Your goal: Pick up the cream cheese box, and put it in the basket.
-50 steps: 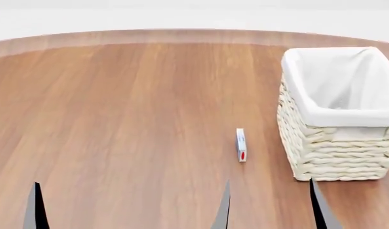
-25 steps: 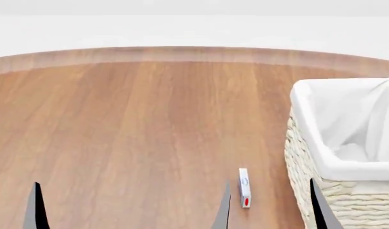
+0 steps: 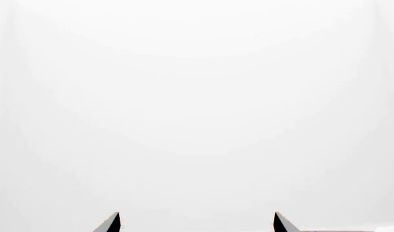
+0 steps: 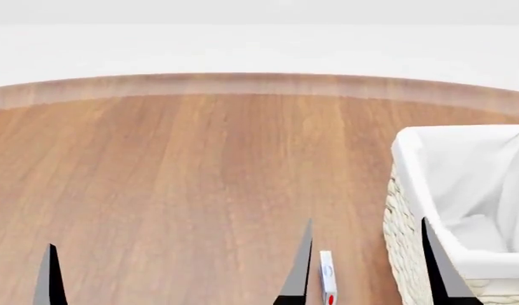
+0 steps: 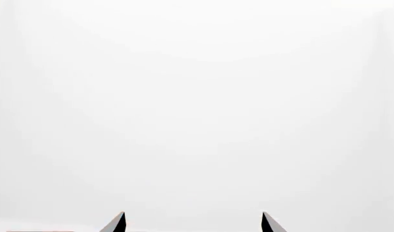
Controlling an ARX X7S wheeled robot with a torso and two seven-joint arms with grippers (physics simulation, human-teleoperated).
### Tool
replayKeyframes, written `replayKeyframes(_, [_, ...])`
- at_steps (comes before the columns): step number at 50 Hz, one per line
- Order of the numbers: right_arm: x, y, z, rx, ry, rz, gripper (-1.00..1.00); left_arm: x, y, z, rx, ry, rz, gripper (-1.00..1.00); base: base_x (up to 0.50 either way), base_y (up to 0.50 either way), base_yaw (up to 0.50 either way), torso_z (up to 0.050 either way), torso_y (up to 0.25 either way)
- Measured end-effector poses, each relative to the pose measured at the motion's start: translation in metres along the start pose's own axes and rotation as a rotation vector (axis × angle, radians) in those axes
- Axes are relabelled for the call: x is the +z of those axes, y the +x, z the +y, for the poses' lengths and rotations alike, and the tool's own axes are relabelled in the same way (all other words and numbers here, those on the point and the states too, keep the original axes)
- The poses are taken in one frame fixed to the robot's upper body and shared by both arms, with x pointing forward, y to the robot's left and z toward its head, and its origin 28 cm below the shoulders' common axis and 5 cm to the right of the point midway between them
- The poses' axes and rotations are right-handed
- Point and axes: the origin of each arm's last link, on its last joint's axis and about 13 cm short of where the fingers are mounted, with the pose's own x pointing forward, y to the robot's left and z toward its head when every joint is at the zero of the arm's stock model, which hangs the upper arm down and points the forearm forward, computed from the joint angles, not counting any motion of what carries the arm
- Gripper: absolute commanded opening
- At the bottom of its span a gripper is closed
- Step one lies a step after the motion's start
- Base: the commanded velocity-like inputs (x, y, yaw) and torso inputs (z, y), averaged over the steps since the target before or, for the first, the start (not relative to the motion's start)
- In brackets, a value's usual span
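Observation:
The cream cheese box [image 4: 327,281], small, white, with a blue oval and a red mark, lies on the wooden table at the head view's bottom edge, partly cut off. The wicker basket [image 4: 401,229] with a white liner stands just right of it. My right gripper [image 4: 367,267] is open and empty; its fingertips [image 4: 302,257] straddle the box and the basket's left wall. It shows open in the right wrist view [image 5: 193,222]. My left gripper [image 3: 197,222] is open and empty in the left wrist view. Only one of its fingertips [image 4: 49,273] shows in the head view, at the bottom left.
The round wooden table [image 4: 183,178] stretches ahead to its far curved edge [image 4: 242,82], with a white floor beyond. Both wrist views show only blank white background.
The box and basket have slid lower and nearer in the head view as the view moved. The right fingertips now reach higher in the picture, beside the box.

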Motion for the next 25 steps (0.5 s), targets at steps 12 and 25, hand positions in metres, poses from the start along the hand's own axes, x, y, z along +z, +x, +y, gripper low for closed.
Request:
replayKeyframes(12, [0.029,0.045,0.0,0.005,-0.055,-0.053,1.0,0.001,-0.001,0.0,-0.002,0.001,-0.001,1.0,0.0,0.0,0.0,0.0,0.0])
replayKeyframes(25, [0.047,0.095,0.004,0.04,-0.095,-0.074,1.0,0.002,-0.001,0.0,0.0,0.0,-0.003,1.0,0.0,0.0,0.0,0.0,0.0])
